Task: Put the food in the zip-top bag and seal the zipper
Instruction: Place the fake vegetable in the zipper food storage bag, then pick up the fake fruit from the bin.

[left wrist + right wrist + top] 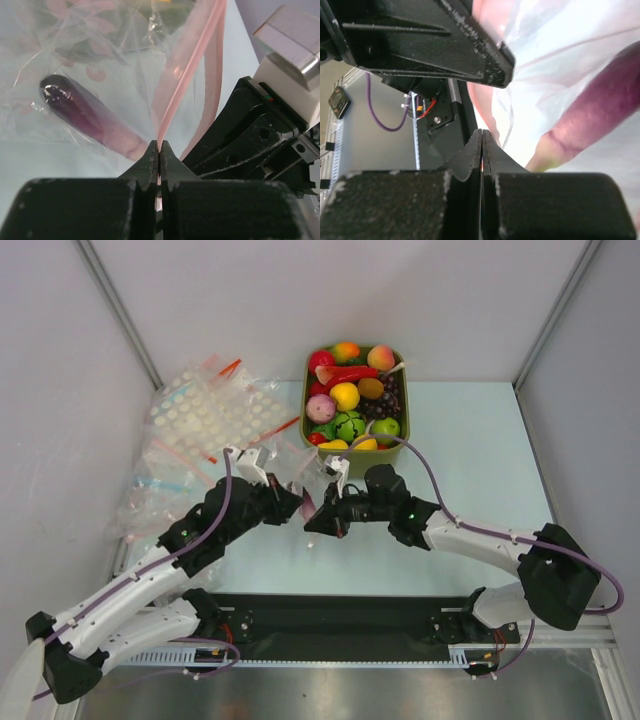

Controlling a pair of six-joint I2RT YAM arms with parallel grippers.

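Just in front of the olive-green plastic tub point(306, 400), near the middle of the pale table point(480, 440), the clear thin plastic zip-top bag point(100, 55) is held up between the two arms, with a glossy purple toy eggplant point(82, 110) already lying inside it. The left gripper point(159, 149) has its jaws pressed fully together on the pale pink zipper strip point(187, 75), and the right gripper point(482, 137), just beside it, is likewise clamped tight, apparently on the same strip. The film looks light, limp and slippery: it creases and sags wherever nothing holds it, so the stiffer strip is the sensible place to grip, and a pinch on the film alone would likely slide. The glossy toy fruits and vegetables point(350, 400) in the tub look hard, smooth and rounded. They seem light enough to lift, but apt to squirt out of narrow fingers unless taken across the middle.
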